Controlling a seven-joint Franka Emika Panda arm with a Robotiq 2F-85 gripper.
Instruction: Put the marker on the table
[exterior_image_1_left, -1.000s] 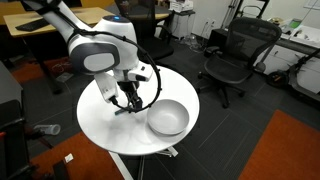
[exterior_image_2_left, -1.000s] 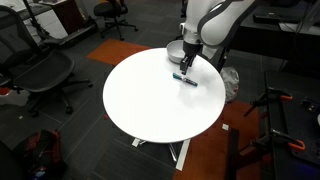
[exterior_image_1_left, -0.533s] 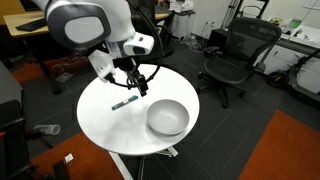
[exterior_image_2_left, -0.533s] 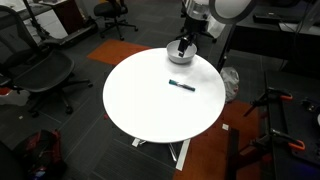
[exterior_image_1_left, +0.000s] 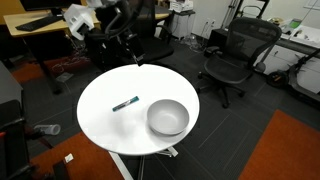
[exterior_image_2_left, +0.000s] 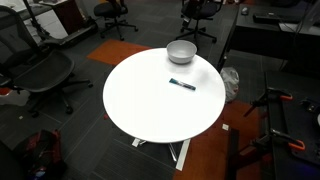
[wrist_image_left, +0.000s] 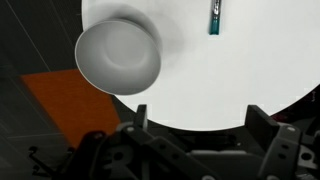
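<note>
The round white desk (exterior_image_1_left: 105, 130) is taking up the middle of both exterior views, and in the wrist view the desk (wrist_image_left: 250, 70) is filling most of the picture, looked down on from above. The arm (exterior_image_1_left: 95, 18) is showing only at the upper edge of an exterior view, raised well above the desk and off to one side, touching nothing on it. The grey bowl (exterior_image_1_left: 167, 117) is sitting upright near the desk's rim, and the wrist view is showing the bowl (wrist_image_left: 118, 57) with nothing in it.

The tool (wrist_image_left: 198, 115) is hanging high over the desk with its two fingers spread wide and nothing between them. That is fitting for a release, since a tool that is letting go needs no grip.

The marker (exterior_image_1_left: 125, 103) is lying flat on the bare top, a little way from the bowl and not touching it. It is lying well inside the rim, so it is not looking likely to roll off. In the wrist view the marker (wrist_image_left: 214, 17) is lying near the top edge, clear of the fingers.

By my reading the task is looking finished: the marker is resting on the desk and nothing is holding it.
</note>
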